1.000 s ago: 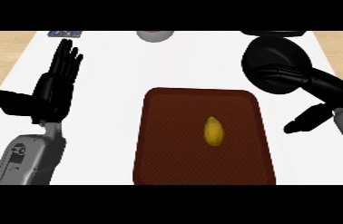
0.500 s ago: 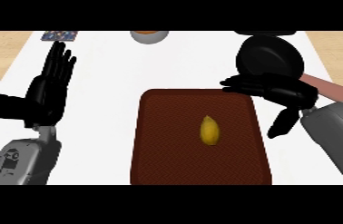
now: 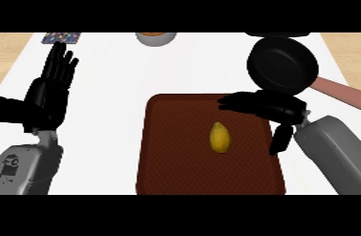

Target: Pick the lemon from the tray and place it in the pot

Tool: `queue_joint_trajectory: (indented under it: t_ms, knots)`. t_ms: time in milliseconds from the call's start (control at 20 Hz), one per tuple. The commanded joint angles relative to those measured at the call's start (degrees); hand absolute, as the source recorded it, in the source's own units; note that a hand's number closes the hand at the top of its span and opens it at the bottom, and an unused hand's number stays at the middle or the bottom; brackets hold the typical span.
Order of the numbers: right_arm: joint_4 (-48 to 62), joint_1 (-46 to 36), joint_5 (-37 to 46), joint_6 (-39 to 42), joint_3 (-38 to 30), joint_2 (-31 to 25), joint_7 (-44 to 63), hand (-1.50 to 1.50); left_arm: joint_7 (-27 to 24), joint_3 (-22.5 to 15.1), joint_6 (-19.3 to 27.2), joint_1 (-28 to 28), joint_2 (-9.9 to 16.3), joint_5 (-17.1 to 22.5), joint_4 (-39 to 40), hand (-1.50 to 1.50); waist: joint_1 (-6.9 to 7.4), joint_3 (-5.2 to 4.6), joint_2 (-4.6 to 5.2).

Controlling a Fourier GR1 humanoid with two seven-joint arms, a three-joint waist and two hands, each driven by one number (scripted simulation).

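Lemon [image 3: 220, 137]: small, yellow, oval with pointed ends, lying lengthwise near the middle of the dark brown tray [image 3: 176, 158]. No readable writing anywhere. Right hand [image 3: 271, 108] over the tray's upper right corner, fingers relaxed, holding nothing, apart from the lemon. Black pot [image 3: 282, 65] just beyond it. Left hand [image 3: 49, 94] resting at left, fingers straight up.

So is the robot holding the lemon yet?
No, the lemon lies on the tray, and the right hand has not touched it.
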Motion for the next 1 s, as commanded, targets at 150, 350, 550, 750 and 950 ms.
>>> queue_joint_trajectory:
  t_ms: [150,350,550,750,950]
  knots:
    - [3.06,3.22,7.20,-4.64,0.11,6.99,-2.21,-1.50,0.53,0.98,-0.66,0.21,-1.43,-0.81,-1.29,0.00,0.04,0.01,0.03]
    - [-2.25,5.36,8.08,-3.12,-2.47,7.29,-3.00,-1.50,-0.90,2.26,-2.30,0.85,-1.93,-0.78,0.41,0.00,-0.17,-0.01,-0.03]
    - [0.46,6.78,13.06,-5.77,-2.58,8.69,-2.56,-1.50,-0.25,4.36,-4.47,-1.18,-0.24,-0.41,2.39,0.00,-0.19,-0.01,0.01]
    - [3.21,4.39,16.92,-6.74,-2.37,13.70,3.12,-1.50,1.53,2.43,-1.40,-1.00,-2.98,-2.46,-0.15,0.00,0.02,0.00,0.00]
    - [-1.11,4.25,17.27,-1.62,-3.36,16.33,6.33,-1.50,-1.31,3.33,-4.37,2.13,-3.01,-1.74,-0.65,0.00,-0.16,-0.02,-0.07]
